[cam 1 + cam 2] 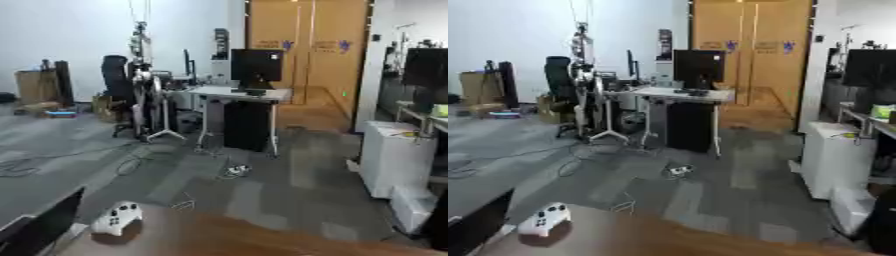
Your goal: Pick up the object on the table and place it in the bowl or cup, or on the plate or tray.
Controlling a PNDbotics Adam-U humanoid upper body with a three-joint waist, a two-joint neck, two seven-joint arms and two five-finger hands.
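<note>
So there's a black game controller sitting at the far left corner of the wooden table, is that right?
Not quite: the controller is white, not black, as the left eye view shows. It does sit at the far left corner of the wooden table.

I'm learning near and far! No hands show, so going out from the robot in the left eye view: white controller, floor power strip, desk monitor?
1. White controller, on the table, lower left.
2. Power strip, on the floor, middle.
3. Monitor, on the far desk.
Neither hand shows.
</note>
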